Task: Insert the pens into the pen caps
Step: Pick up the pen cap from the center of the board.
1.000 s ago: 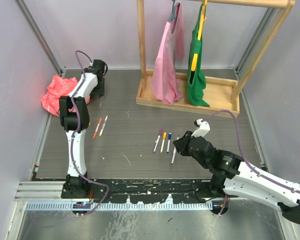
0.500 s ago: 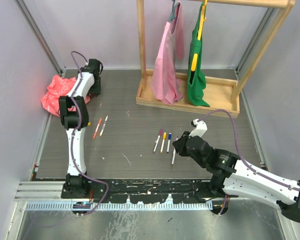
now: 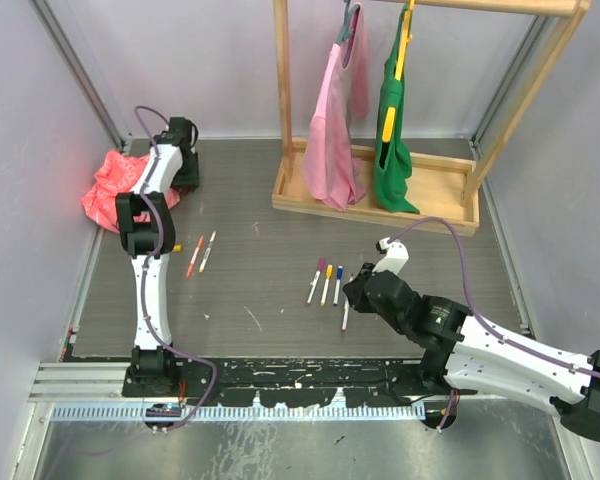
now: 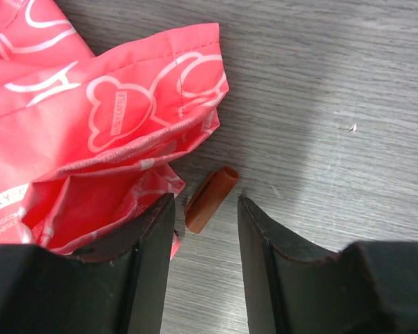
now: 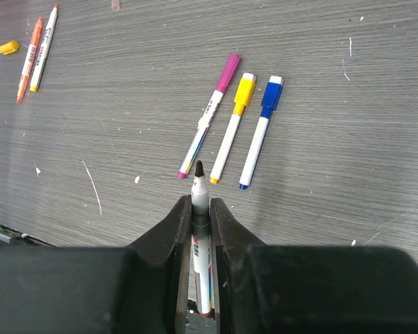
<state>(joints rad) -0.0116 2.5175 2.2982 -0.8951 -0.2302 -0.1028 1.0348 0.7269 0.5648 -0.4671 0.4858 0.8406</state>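
A brown pen cap [image 4: 211, 198] lies on the table at the edge of the red bag [image 4: 90, 118]. My left gripper [image 4: 205, 203] is open, and the cap's near end sits between its fingertips without touching either. My right gripper [image 5: 198, 205] is shut on an uncapped pen [image 5: 199, 182] with a white barrel, its dark tip pointing forward. Ahead of it lie three capped pens: purple [image 5: 210, 115], yellow [image 5: 230, 126] and blue [image 5: 259, 132]. In the top view the right gripper [image 3: 352, 292] is just right of those pens [image 3: 327, 284].
An orange pen [image 3: 194, 256] and a white pen [image 3: 207, 251] lie left of centre, with a small yellow cap [image 3: 176, 247] beside them. The red bag [image 3: 115, 185] sits at the back left. A wooden rack [image 3: 380, 195] with pink and green garments stands at the back.
My left arm has reached a little further back and left, toward the bag. The right arm has drifted slightly left with its pen. Neither gripper's opening has changed.
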